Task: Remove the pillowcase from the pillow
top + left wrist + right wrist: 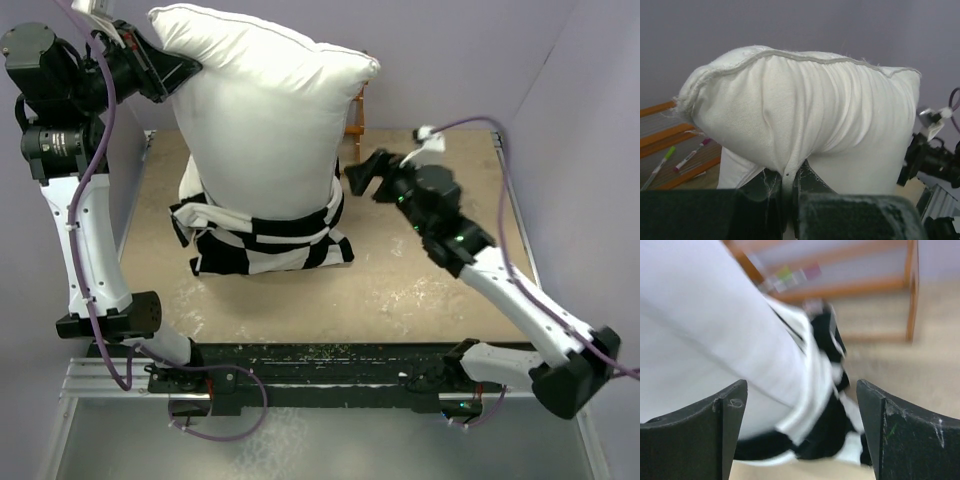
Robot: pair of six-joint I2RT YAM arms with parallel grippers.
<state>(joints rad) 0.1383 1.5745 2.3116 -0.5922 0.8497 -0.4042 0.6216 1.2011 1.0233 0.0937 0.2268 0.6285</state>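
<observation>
The plump white pillow [265, 115] stands lifted on end, most of it bare. The black and white checkered pillowcase [265, 240] is bunched around its lower end on the table. My left gripper [180, 70] is raised at the upper left and shut on the pillow's top corner; in the left wrist view a fold of white pillow fabric [790, 100] is pinched between the fingers [785, 187]. My right gripper [352, 178] is open just right of the pillowcase's bunched edge. In the right wrist view the pillowcase [825, 425] lies between and beyond the spread fingers [727, 415], blurred.
A wooden rack [356, 115] stands behind the pillow at the back; its slats with pens show in the left wrist view [670, 145]. Purple walls close in the table [420, 290] on the back and both sides.
</observation>
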